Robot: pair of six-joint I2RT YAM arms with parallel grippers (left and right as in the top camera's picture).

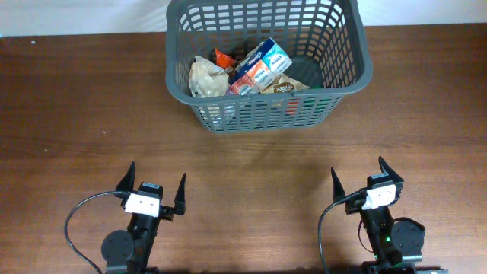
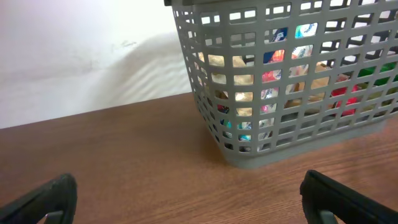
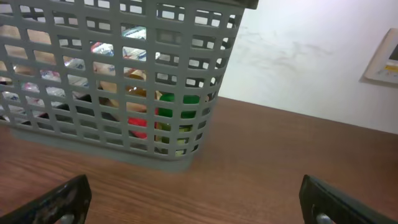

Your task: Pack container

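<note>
The dark grey lattice container (image 1: 346,80) stands at the far middle of the wooden table. Inside lie a blue and white packet (image 1: 261,65), a crumpled beige bag (image 1: 205,78), a brown packet (image 1: 285,86) and a small orange item (image 1: 223,57). The container also shows in the left wrist view (image 2: 298,93) and in the right wrist view (image 3: 118,87), with coloured items behind the slots. My left gripper (image 1: 154,186) is open and empty near the front edge, well short of the container. My right gripper (image 1: 359,177) is open and empty at the front right.
The brown wooden table (image 1: 76,114) runs wide to both sides of the container. A white wall (image 2: 81,50) rises behind the table's far edge. A pale panel (image 3: 384,59) hangs on the wall at the right.
</note>
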